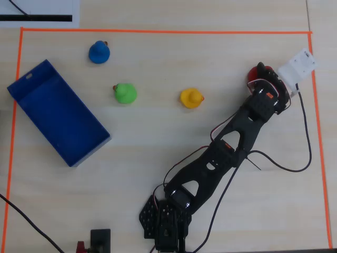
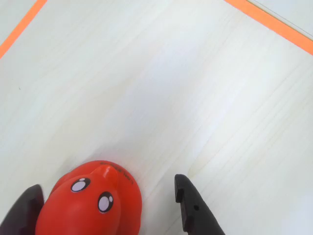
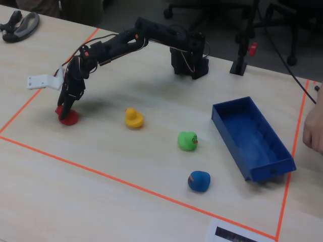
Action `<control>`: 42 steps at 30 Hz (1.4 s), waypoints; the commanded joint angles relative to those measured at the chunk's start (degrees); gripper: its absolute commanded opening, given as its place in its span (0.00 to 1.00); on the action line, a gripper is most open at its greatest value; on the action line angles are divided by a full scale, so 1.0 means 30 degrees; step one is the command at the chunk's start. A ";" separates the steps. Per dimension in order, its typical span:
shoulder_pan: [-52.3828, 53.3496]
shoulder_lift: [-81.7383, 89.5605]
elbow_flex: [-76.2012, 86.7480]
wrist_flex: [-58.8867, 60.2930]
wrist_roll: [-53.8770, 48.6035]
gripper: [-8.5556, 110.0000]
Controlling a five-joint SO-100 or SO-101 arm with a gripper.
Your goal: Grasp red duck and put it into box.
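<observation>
The red duck point(image 2: 90, 205) sits on the table between my gripper's two black fingers in the wrist view. The left finger point(image 2: 22, 213) is at the duck's side. The right finger point(image 2: 193, 208) stands clear of it with a gap. My gripper point(image 2: 107, 183) is open around the duck. In the overhead view the duck point(image 1: 255, 73) shows at the far right, partly under the gripper point(image 1: 263, 79). In the fixed view the gripper point(image 3: 65, 105) is low over the duck point(image 3: 67, 117). The dark-blue box point(image 1: 58, 113) lies empty at the left, also shown in the fixed view point(image 3: 252, 136).
A yellow duck point(image 1: 191, 98), a green duck point(image 1: 125, 93) and a blue duck point(image 1: 99, 52) stand between the red duck and the box. Orange tape point(image 1: 158, 31) frames the work area. A person's hand point(image 3: 315, 128) is at the fixed view's right edge.
</observation>
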 commanded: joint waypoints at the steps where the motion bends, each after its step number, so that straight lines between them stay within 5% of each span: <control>1: -0.0352 0.0469 -0.0557 0.0381 -0.0205 0.27; 4: -0.0498 0.0557 -0.0029 0.0469 -0.0176 0.07; 16: -0.0586 0.1348 0.0703 0.0908 0.0176 0.07; 28: -0.2109 1.0664 0.0937 0.5273 0.6240 0.07; 42: -1.1631 2.6836 0.9463 1.4004 1.1074 0.07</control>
